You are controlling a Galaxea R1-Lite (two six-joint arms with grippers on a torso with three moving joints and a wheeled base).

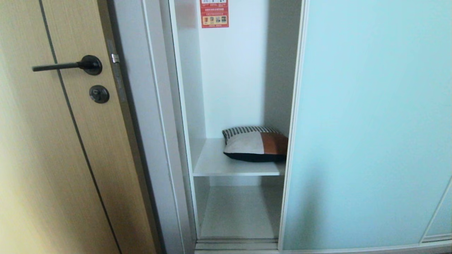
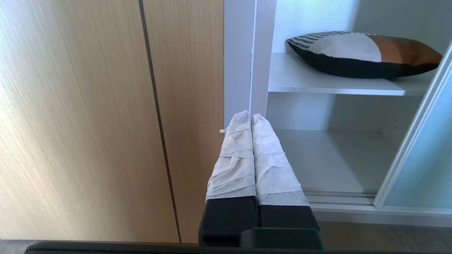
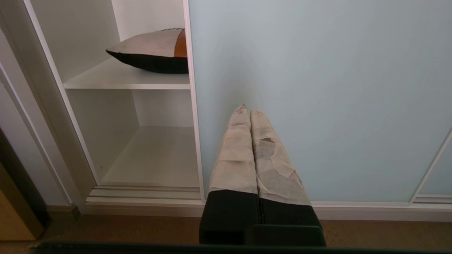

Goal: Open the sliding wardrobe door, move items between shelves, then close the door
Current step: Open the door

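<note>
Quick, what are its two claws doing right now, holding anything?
Left gripper: closed, holding nothing, in front of the wardrobe's frame.
Right gripper: closed, holding nothing, in front of the sliding wardrobe door.

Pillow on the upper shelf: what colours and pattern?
The pillow: black-and-white stripes, a pale grey-white patch, a rust-brown patch, black edge. Clearest in the left wrist view.

Home bedroom, built-in wardrobe, aqua sliding wardrobe door, wooden room door
</note>
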